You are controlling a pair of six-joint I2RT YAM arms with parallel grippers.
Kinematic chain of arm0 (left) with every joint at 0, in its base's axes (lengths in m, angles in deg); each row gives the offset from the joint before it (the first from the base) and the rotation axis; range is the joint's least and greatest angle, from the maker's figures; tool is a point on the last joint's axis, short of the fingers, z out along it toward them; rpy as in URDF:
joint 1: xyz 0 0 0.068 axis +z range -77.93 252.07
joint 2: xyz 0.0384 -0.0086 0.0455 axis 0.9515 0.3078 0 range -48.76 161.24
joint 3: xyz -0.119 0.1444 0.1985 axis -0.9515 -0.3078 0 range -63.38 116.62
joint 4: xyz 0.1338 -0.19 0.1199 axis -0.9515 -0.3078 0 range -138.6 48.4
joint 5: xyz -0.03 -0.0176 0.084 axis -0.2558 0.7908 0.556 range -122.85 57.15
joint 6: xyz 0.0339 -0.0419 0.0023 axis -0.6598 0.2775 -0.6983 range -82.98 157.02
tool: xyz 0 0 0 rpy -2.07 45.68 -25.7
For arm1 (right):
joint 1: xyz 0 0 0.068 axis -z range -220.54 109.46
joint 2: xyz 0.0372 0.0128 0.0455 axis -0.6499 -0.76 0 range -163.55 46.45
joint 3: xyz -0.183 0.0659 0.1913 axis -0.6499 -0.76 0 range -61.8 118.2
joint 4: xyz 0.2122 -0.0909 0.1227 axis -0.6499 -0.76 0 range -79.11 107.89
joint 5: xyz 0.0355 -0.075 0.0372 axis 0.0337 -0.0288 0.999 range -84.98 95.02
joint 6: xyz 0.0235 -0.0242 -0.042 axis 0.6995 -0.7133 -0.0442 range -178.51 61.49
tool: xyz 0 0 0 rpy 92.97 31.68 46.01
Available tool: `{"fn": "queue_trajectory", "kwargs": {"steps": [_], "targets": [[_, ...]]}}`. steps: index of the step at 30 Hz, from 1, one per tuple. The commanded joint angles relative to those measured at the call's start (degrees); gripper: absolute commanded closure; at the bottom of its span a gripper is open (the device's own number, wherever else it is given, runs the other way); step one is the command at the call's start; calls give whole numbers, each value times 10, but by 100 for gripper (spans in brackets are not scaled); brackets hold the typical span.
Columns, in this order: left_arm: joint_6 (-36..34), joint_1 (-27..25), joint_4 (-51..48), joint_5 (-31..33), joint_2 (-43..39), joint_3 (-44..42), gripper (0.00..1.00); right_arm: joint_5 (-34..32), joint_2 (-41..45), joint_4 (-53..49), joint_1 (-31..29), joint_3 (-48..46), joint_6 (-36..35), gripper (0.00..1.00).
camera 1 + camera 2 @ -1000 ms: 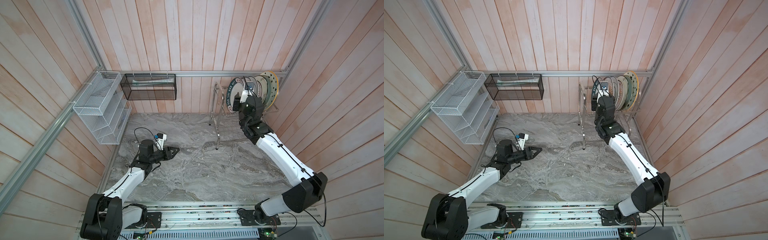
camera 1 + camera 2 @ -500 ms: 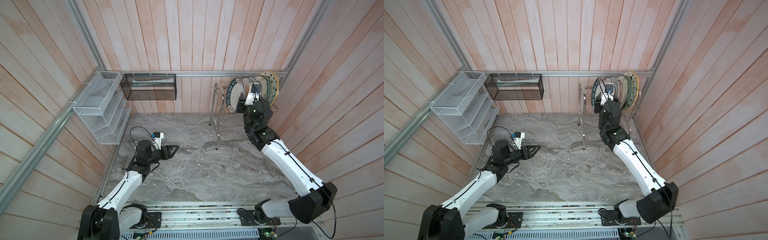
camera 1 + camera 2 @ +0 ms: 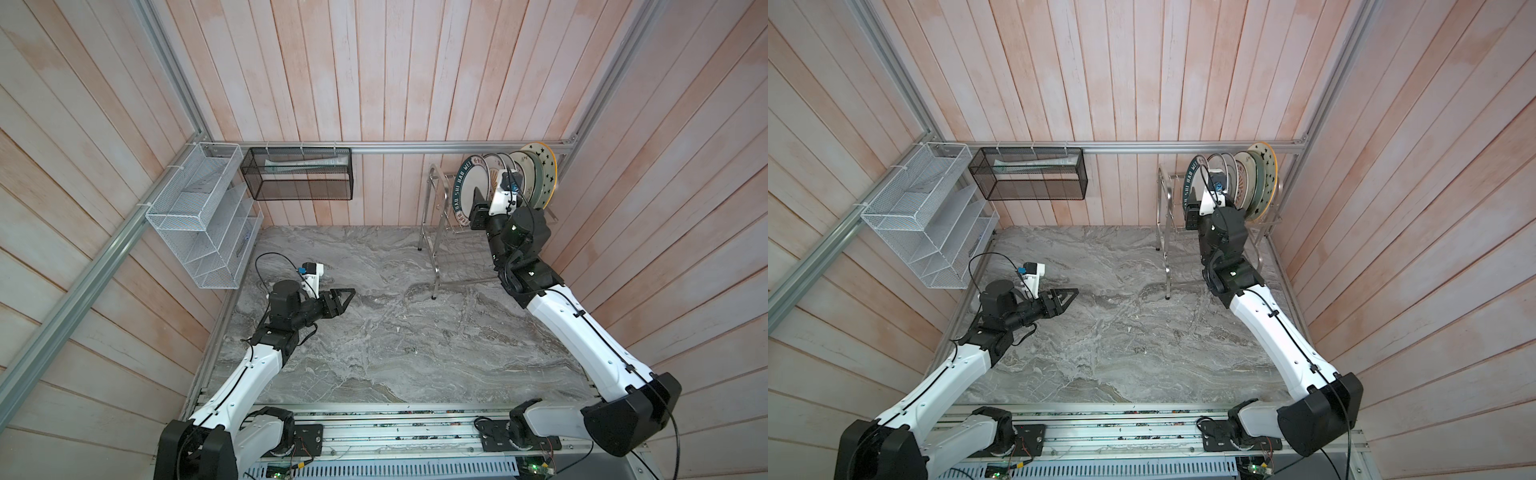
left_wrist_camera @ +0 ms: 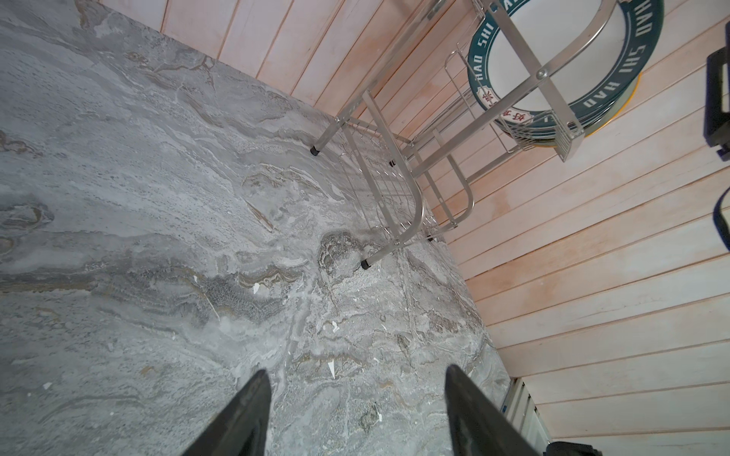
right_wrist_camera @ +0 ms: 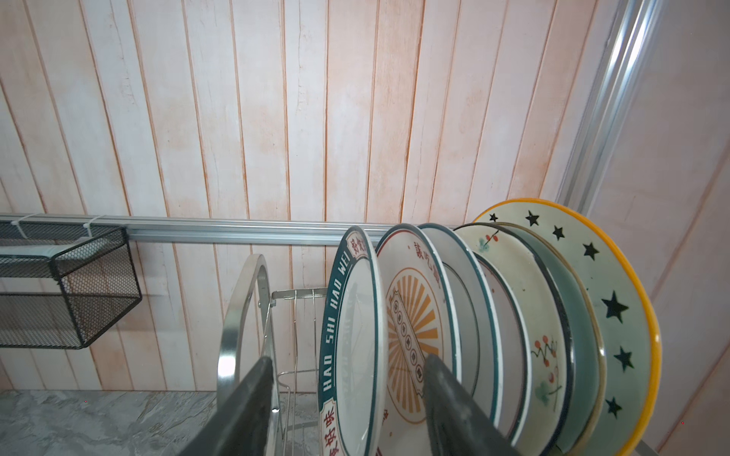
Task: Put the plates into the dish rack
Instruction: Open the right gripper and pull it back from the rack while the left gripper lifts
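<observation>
Altogether seven plates [image 5: 411, 335] stand upright in one dish rack [image 5: 237, 316].

The steel dish rack [image 3: 437, 266] stands on the grey marble tabletop [image 3: 374, 353], back-right corner.

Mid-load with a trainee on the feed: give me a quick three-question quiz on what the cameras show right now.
1. True or false: the left tool holds a plate.
2. Which plate stands at the end of the dish rack farthest from the black mesh box? A) orange sunburst plate B) yellow-rimmed star plate C) flower plate
3. Fill in: the open fingers of the right tool stand either side of the ___.

Key: 1 false, it is open and empty over the table. 2 B. 3 dark-green lettered plate.
</observation>
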Motion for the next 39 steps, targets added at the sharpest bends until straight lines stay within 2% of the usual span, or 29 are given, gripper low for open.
{"fn": "queue_trajectory", "kwargs": {"steps": [1,6,14,15,16,17,18,20,24,26,32,35,39], "targets": [[4,14,35,6,-13,9,25,54,24,2,-3,-25,19,37],[36,47,87,-27,-17,1,21,115,36,-1,-6,-62,41,36],[-9,66,6,-20,-10,73,18,145,78,12,-38,-157,35,35],[-13,68,-4,-17,-8,84,6,150,90,18,-42,-172,35,33],[-17,70,-16,-14,-6,96,0,153,101,21,-45,-182,41,30],[-20,71,-28,-11,-3,106,0,157,108,20,-46,-189,49,26],[-20,72,-43,-5,-2,118,0,158,114,19,-48,-194,59,3],[-23,72,-80,0,6,140,0,136,119,3,-52,-194,76,2],[-24,72,-209,39,43,195,0,50,117,-61,-56,-163,102,2],[-25,72,-237,62,47,201,0,22,117,-90,-56,-148,108,2],[-50,73,-220,79,30,206,0,21,134,-76,-56,-169,111,2],[-91,75,-218,110,36,220,0,5,135,-79,-56,-175,101,2],[-136,101,-166,126,35,193,0,-1,150,-62,-56,-205,87,2]]}}
